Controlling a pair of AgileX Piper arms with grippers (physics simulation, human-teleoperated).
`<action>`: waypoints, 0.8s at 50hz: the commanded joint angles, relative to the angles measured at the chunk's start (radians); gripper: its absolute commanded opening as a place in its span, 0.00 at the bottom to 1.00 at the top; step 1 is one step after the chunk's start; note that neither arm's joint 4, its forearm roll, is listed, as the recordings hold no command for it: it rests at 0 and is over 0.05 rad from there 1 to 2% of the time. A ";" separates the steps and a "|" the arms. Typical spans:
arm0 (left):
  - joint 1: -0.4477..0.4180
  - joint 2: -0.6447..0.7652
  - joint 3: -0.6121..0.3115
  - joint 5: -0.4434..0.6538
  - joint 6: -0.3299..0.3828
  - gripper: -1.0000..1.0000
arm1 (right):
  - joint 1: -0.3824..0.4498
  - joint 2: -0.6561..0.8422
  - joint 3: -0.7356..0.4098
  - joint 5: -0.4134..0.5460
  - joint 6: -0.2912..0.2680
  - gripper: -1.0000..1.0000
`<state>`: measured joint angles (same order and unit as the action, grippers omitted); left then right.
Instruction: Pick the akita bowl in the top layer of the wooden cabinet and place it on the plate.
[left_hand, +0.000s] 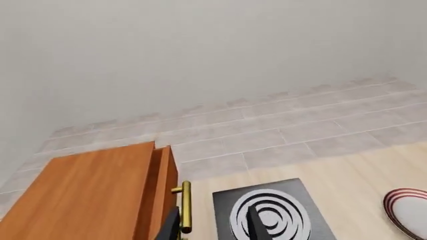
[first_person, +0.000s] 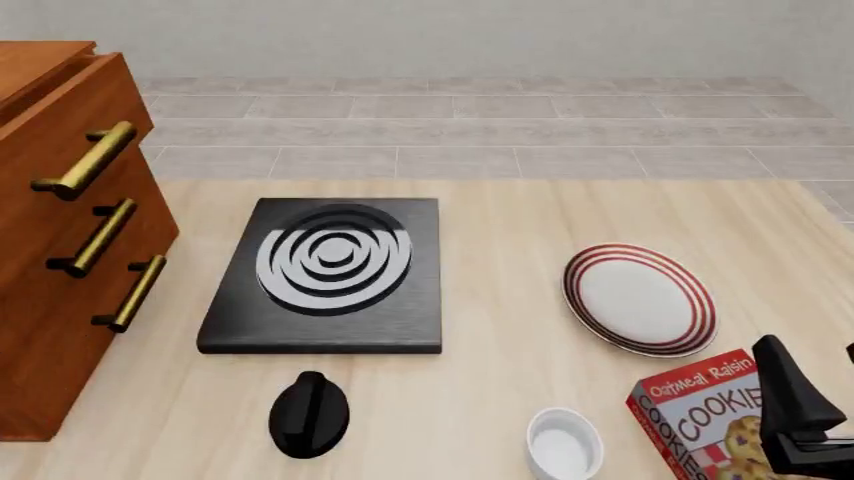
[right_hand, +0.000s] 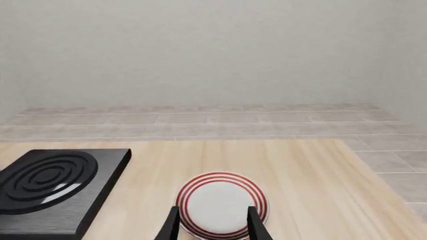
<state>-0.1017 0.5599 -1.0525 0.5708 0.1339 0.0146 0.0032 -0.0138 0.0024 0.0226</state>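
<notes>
**The bowl is out of sight, so the drawer comes first**

Inside the top layer (first_person: 83, 120) of the tall reddish-brown wooden cabinet (first_person: 54, 300) is where I judge the small dark-patterned akita bowl to be. No view shows it, and the drawer front looks shut or nearly so. The round white plate with red rings (first_person: 638, 300) lies bare on the table, well apart from the cabinet, beyond the black ringed stove (first_person: 327, 275).

My left gripper (left_hand: 215, 227) has its fingers spread with nothing between them. Both fingers are still well away from the brass bar handle (left_hand: 185, 207) of that top drawer. My right gripper (right_hand: 213, 230) is also spread and empty, looking down over the plate.

I expect the bowl to be light, rigid and glazed. That makes it slippery under my pads and liable to chip if knocked against the drawer wall or dropped on the plate. I would take it by the rim, one finger inside and one outside, closing gently but fully. The smooth round wall will offer no purchase to a pinch from both sides. The bar handle is stiff and set clear of the drawer front, so it makes an easy hold for pulling the drawer.
</notes>
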 joint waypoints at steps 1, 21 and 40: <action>0.056 0.086 -0.022 0.056 0.070 1.00 | 0.004 -0.001 0.001 0.000 0.003 1.00; 0.079 0.191 -0.145 0.207 0.099 1.00 | 0.005 -0.001 0.000 -0.002 0.018 1.00; 0.095 0.218 -0.177 0.290 0.128 1.00 | 0.007 -0.003 -0.003 -0.008 0.025 1.00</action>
<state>-0.0117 0.7577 -1.2028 0.8099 0.2506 0.0217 0.0011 -0.0160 -0.0019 0.0437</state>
